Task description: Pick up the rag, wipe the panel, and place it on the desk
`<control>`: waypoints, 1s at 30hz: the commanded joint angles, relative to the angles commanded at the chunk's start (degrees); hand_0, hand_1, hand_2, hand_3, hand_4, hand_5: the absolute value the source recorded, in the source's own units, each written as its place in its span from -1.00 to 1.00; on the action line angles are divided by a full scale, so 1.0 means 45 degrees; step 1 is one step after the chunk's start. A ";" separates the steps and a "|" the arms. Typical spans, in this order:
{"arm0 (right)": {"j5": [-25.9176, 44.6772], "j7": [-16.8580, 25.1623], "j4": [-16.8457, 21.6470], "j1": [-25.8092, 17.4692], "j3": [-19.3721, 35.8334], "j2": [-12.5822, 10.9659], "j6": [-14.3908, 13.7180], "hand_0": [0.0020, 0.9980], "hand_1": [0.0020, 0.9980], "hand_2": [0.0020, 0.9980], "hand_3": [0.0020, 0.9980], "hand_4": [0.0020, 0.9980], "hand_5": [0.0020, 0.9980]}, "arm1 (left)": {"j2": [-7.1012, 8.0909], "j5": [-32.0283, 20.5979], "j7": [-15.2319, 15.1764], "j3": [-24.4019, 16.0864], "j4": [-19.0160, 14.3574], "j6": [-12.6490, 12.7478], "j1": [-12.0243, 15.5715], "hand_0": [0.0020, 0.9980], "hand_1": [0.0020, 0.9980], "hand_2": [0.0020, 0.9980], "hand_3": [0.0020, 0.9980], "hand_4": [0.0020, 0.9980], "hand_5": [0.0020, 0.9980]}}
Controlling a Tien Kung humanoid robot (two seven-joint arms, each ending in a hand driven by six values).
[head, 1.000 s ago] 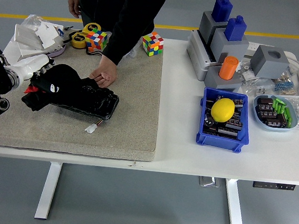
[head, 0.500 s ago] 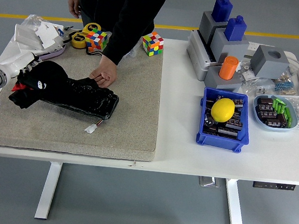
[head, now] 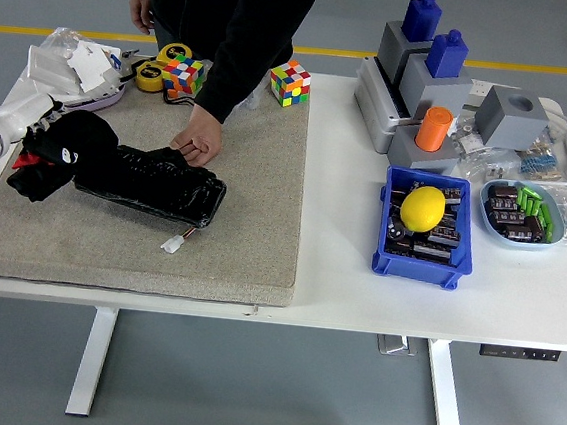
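Far left of frame: left hand [head: 40,154] is dragging the rag [head: 63,151], a black bunched cloth with a red bit, fingers closed around it. Rag is sitting over the left end of the panel [head: 155,185], a glossy black slab lying on the grey mat [head: 232,228] at centre-left. Step in hand, as I judge it: wiping, stroke running leftward off the panel's end. Next move probably calls for sweeping back right across the panel or lifting off and setting the rag on the counter [head: 327,277]; keep the grip firm so the cloth isn't slipping. Upper centre-left: a person's hand [head: 198,144] is pressing on the panel's top edge, holding it steady. Small white connector [head: 172,244] is lying just below the panel. Right half: blue bin [head: 422,258] with a yellow ball [head: 424,208], untouched. Right hand is not showing. Versus the earlier frames: rag and left hand have been shifting left, arm pulling out toward the frame edge, more panel uncovered; person's hand unchanged.
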 joint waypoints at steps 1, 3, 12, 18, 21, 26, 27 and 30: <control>0.0007 0.0002 -0.0004 -0.0002 -0.0006 0.0002 -0.0001 0.46 0.36 0.37 0.19 1.00 0.02 | -0.0041 0.0040 -0.0005 -0.0010 -0.0018 0.0012 0.0019 -0.48 -0.45 -0.18 0.20 0.32 -0.86; 0.0031 -0.0001 -0.0019 -0.0005 -0.0036 0.0007 0.0007 0.46 0.36 0.37 0.19 1.00 0.02 | -0.0112 -0.0013 0.0011 0.0065 -0.0096 0.0001 0.0029 -0.48 -0.45 -0.18 0.20 0.32 -0.86; 0.0121 0.0007 -0.0055 0.0049 -0.0140 -0.0046 0.0002 0.46 0.36 0.37 0.19 1.00 0.03 | -0.0430 0.0248 0.0240 0.0357 -0.0729 -0.0064 -0.0175 -0.48 -0.46 -0.18 0.20 0.31 -0.86; 0.0136 0.0041 -0.0053 0.0059 -0.0178 -0.0055 0.0008 0.46 0.36 0.37 0.19 1.00 0.03 | -0.0702 0.0365 0.0331 0.0578 -0.1083 -0.0058 -0.0265 -0.48 -0.46 -0.18 0.20 0.31 -0.86; 0.0168 0.0045 -0.0073 0.0026 -0.0206 -0.0054 0.0029 0.46 0.36 0.37 0.19 1.00 0.03 | -0.0855 0.0389 0.0384 0.0701 -0.1216 -0.0067 -0.0246 -0.48 -0.46 -0.18 0.20 0.31 -0.86; 0.0310 0.0056 -0.0139 0.0036 -0.0308 -0.0076 0.0037 0.46 0.36 0.37 0.19 1.00 0.03 | -0.1008 0.0462 0.0525 0.0963 -0.1620 -0.0059 -0.0231 -0.48 -0.46 -0.18 0.21 0.31 -0.85; 0.0310 0.0059 -0.0138 0.0035 -0.0300 -0.0082 0.0034 0.46 0.36 0.37 0.19 1.00 0.03 | -0.1010 0.0503 0.0563 0.1015 -0.1719 -0.0073 -0.0221 -0.48 -0.46 -0.18 0.21 0.31 -0.85; 0.0326 0.0055 -0.0151 0.0031 -0.0312 -0.0093 0.0032 0.46 0.36 0.37 0.19 1.00 0.03 | -0.1040 0.0592 0.0635 0.1209 -0.2078 -0.0079 -0.0208 -0.48 -0.47 -0.18 0.21 0.31 -0.85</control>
